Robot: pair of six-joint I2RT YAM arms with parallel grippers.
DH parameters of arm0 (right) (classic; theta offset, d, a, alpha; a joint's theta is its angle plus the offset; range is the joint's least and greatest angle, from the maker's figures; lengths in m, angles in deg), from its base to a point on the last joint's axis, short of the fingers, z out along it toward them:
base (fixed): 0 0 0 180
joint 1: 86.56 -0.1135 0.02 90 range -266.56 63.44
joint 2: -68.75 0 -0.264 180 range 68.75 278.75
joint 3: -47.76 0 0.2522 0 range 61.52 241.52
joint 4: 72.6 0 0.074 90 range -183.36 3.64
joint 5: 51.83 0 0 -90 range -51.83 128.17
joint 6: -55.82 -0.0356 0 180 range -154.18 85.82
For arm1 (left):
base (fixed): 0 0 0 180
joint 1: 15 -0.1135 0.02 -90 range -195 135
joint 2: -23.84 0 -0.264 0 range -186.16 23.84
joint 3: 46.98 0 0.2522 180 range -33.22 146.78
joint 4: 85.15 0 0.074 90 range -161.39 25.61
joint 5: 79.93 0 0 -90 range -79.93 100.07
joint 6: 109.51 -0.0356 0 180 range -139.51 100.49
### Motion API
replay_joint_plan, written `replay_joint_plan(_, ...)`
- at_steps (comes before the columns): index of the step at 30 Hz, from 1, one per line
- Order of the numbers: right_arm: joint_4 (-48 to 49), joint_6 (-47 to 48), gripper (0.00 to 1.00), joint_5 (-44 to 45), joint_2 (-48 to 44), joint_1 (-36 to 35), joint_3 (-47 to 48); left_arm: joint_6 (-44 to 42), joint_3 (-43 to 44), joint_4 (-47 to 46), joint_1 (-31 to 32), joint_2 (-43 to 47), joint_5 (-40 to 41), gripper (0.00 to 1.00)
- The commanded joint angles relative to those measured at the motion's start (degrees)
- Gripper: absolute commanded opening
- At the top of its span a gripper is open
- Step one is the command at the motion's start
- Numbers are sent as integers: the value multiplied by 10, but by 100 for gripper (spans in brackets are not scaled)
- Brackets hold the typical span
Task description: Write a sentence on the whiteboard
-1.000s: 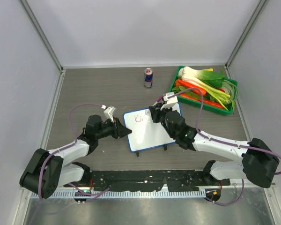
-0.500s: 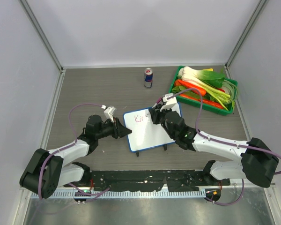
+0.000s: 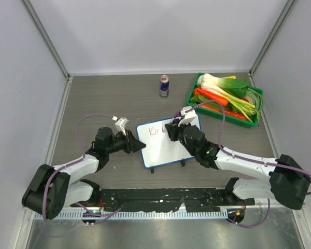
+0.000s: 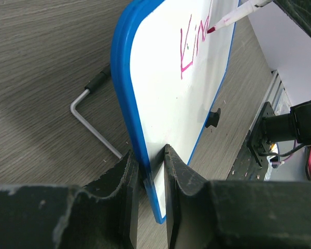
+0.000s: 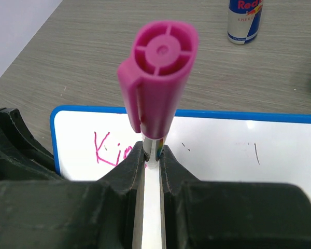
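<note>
The whiteboard (image 3: 166, 148), white with a blue rim, lies at the table's middle. My left gripper (image 3: 143, 147) is shut on its left edge; in the left wrist view the fingers (image 4: 153, 171) pinch the blue rim (image 4: 124, 78). My right gripper (image 3: 172, 129) is shut on a pink marker (image 5: 156, 88), its capped end toward the right wrist camera. The marker's tip (image 4: 211, 29) touches the board at the magenta letters "Kin" (image 5: 111, 150), which also show in the top view (image 3: 155, 130).
A Red Bull can (image 3: 164, 85) stands behind the board. A green tray (image 3: 257, 111) of vegetables sits at the back right. A metal stand leg (image 4: 90, 122) pokes out behind the board. White walls enclose the table.
My right gripper has shifted slightly down and toward me with the marker, and the pink lettering has grown a little. The left arm and the board have not moved.
</note>
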Motion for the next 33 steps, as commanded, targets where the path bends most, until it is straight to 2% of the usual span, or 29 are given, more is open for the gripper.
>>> replay_joint_plan(1, -8, -5, 1, 4, -19, 2, -6, -30, 11, 6, 7, -7, 10, 0)
replay_joint_plan(20, 16, 18, 1, 31, -20, 3, 40, -31, 12, 7, 8, -7, 10, 0)
replay_joint_plan(33, 12, 18, 1, 30, -5, 8, 32, -31, 12, 7, 8, -6, 10, 0)
